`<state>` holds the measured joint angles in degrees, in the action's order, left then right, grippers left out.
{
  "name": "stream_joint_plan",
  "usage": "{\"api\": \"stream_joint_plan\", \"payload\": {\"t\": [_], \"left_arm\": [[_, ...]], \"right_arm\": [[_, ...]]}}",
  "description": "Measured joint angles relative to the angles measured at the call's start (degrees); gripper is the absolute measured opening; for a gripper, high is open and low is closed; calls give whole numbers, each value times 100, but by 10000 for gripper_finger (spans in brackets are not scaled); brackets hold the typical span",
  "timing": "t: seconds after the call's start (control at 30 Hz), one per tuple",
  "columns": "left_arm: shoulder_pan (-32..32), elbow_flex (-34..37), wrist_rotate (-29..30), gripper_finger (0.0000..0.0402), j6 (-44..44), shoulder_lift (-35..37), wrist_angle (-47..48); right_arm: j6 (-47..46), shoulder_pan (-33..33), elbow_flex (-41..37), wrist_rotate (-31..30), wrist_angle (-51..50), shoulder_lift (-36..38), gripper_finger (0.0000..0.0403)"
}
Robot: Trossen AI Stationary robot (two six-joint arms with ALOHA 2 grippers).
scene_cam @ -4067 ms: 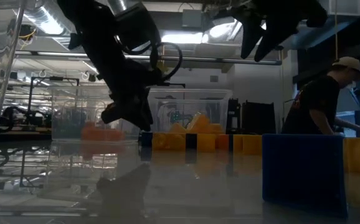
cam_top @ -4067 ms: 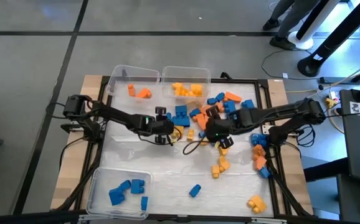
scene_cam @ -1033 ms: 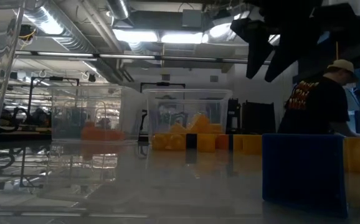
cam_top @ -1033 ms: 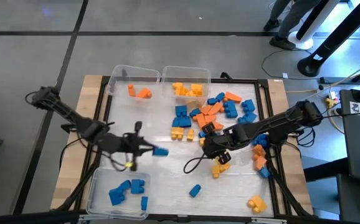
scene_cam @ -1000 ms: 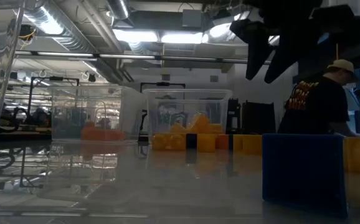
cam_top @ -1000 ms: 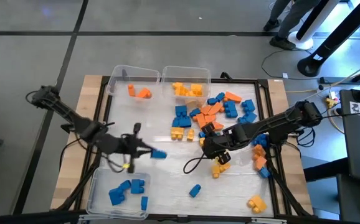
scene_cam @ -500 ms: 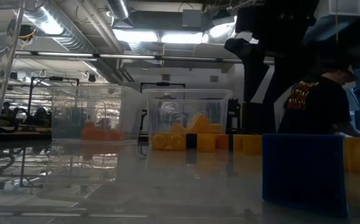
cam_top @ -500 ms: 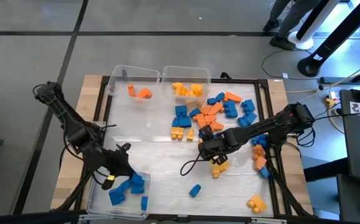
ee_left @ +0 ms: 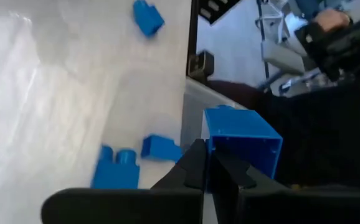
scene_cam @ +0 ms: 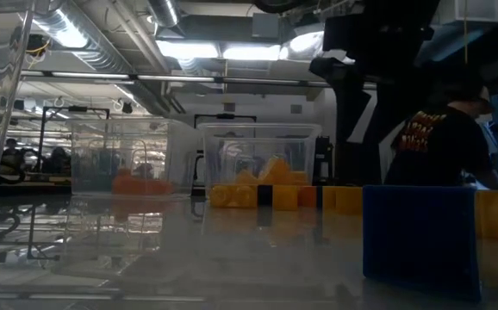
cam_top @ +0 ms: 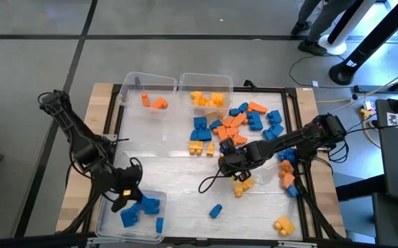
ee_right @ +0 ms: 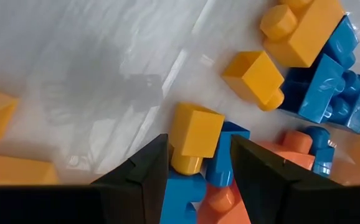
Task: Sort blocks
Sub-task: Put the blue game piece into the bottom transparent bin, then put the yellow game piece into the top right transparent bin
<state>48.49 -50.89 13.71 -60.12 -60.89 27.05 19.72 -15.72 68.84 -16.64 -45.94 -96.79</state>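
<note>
Left hand [cam_top: 121, 198] hangs over the clear bin [cam_top: 107, 219] at the near left corner of the counter [cam_top: 178, 186], its fingers pinched tight on a blue block [ee_left: 241, 148], a hollow square brick seen from its open side in the left wrist view. Under it in that bin lie about four more blue blocks [cam_top: 135, 212], smooth moulded plastic with round studs.

Right hand [cam_top: 231, 163] sits low near the middle of the counter, its fingers spread on either side of a yellow block [ee_right: 194, 137]; whether they touch it cannot be told. That block lies against a blue brick and an orange one, with two more yellow bricks just beside and a dark cable looping off toward the counter's middle.

Beyond the right hand, a loose heap of blue and orange blocks [cam_top: 244, 118] crowds the far right part of the counter, too many to count. One blue block [cam_top: 215, 211] lies alone near the front edge, a yellow one [cam_top: 282, 224] at the near right corner.

Two more clear bins stand along the far edge: the orange bin [cam_top: 145, 90] holds about two orange blocks, the yellow bin [cam_top: 206, 88] several yellow ones. A glossy, wrinkled clear sheet covers the counter.
</note>
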Motion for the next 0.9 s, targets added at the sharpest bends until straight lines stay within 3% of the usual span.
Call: {"api": "stream_joint_plan", "payload": {"t": [0.2,0.4,0.6,0.9], "left_arm": [[0,0,-168,62,-623,-126,356],[-15,0,-162,111,-500,-124,378],[-15,0,-161,116,-253,-123,380],[-136,0,-152,117,-72,-123,380]], "right_arm": [[-15,238,1,256,240,0,172],[8,389,-26,484,391,0,172],[24,627,-555,812,599,0,172],[5,948,-1112,828,1091,4,172]]}}
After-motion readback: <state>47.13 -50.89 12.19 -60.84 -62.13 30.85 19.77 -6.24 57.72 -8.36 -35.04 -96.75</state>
